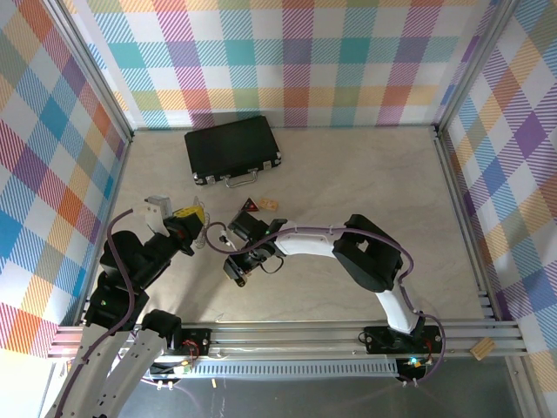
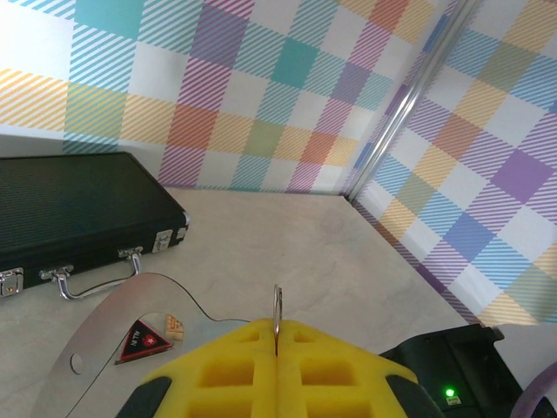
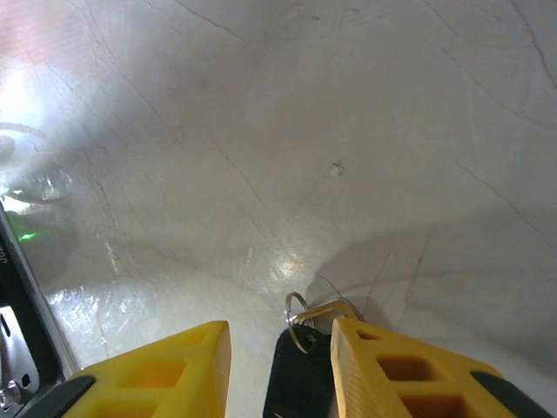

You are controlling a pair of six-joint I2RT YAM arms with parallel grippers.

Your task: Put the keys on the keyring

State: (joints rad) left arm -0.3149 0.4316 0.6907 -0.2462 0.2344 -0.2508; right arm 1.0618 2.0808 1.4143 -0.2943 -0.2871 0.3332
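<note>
Left gripper (image 2: 277, 338) was clenched on the thin, stiff keyring (image 2: 277, 305), while right gripper (image 3: 280, 335) stood, jaws apart, astride the tiny, light, probably slippery key (image 3: 291, 383) on the table (image 3: 348, 131), best pinched by its black head.

The table (image 1: 348, 174) has a pale, faintly marbled beige top, scuffed with fine scratches in the right wrist view. A black case (image 1: 232, 149) lies flat near the far edge, left of the middle, with its metal handle (image 1: 243, 180) and latches facing the near edge. Just nearer than the case, a small dark-red triangle (image 1: 251, 205) and a small tan chip (image 1: 268, 204) lie side by side, the chip on the right. A tiny key (image 3: 296, 374) with a black head and a small silver ring rests flat on the surface.
</note>
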